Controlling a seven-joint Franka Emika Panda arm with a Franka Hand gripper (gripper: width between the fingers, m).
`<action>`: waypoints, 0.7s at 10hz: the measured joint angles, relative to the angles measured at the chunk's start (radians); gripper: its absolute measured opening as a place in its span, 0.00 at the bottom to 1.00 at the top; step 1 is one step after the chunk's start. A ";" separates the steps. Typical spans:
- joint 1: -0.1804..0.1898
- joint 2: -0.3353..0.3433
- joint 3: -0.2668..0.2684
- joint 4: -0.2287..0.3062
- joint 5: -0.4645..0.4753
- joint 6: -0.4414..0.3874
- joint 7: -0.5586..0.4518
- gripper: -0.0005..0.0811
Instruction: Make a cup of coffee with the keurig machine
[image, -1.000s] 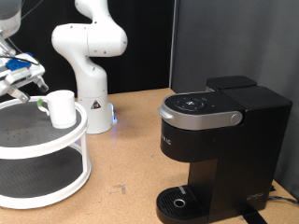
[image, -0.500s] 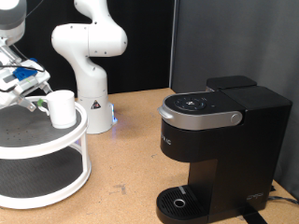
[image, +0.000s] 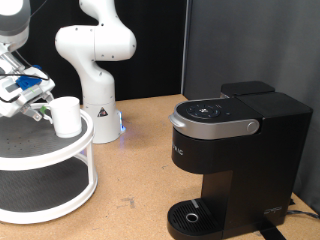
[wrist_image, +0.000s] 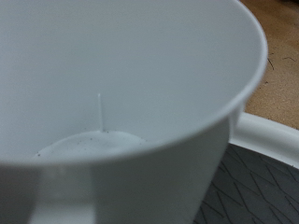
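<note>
Pincer (image: 42, 108) low, exterior view's left

A white round two-tier stand (image: 78, 150) with dark mesh-patterned shelves occupies the left of the exterior view. It rests on a light brown wooden tabletop (image: 140, 160). A second white robot arm (image: 92, 55) stands on its base at the far side, before a black backdrop (image: 160, 40).

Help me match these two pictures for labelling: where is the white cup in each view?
Exterior view: the cup stands on the round shelf's top tier at the exterior view's left, beside the tool.
Wrist view: the cup fills the frame, seen into its mouth.
Shared landmark: the shelf's white rim.
</note>
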 joint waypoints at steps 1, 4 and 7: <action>0.000 0.000 0.000 -0.001 0.000 0.000 -0.002 0.80; 0.000 0.000 0.000 -0.001 0.000 0.001 -0.004 0.39; -0.002 0.000 0.000 -0.001 0.000 0.000 -0.004 0.10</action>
